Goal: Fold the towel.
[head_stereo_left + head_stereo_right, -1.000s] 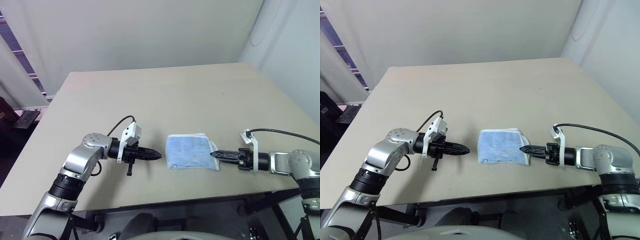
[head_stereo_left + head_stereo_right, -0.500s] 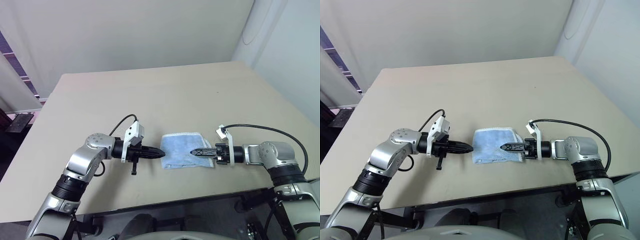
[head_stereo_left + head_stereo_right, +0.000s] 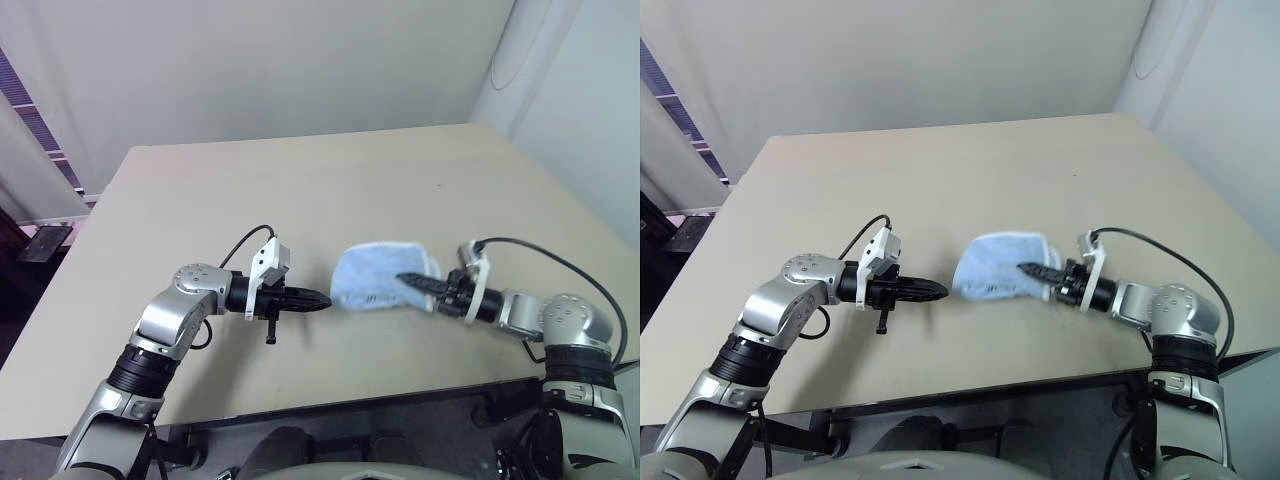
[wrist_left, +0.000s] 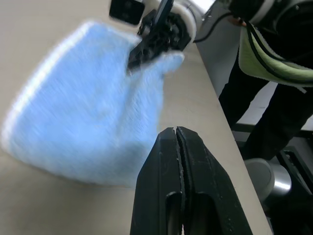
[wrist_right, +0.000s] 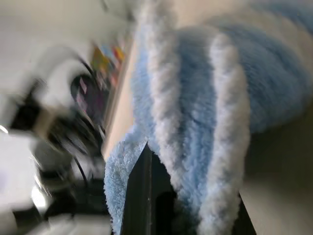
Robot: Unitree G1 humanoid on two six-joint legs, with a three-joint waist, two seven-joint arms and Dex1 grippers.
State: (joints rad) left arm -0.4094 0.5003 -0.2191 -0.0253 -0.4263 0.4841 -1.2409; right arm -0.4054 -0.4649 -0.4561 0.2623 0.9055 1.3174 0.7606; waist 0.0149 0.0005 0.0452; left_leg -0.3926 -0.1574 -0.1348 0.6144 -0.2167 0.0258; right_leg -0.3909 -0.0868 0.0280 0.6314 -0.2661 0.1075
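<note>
— Start from the left. What's that arm doing?

— The left gripper [image 3: 318, 299] hangs level just beside the towel's near edge, its jaws pressed together with nothing between them.

— And the towel?

— The towel [image 3: 375, 276] sits near the middle of the front part of the surface [image 3: 300, 190], between the two arms. It's bunched and domed up, its right side raised off the top. You can tell how it'll handle: soft terry, light, floppy, no stiffness at all, so whatever isn't held just sags. Not fragile, and the pile looks grippy rather than slick.

— Where would you take hold of it?

— By the white edging at a corner, I'd say. A pinch in the middle only makes a tent.

— The right side?

— The right gripper [image 3: 412, 281] has its jaws closed on the towel's right edge; the wrist view shows folds of blue and white pile draped over them.

— And the room?

— A plain beige surface, bare apart from the towel, set into a corner of pale walls. The matte top probably lets the cloth drag a bit.
</note>
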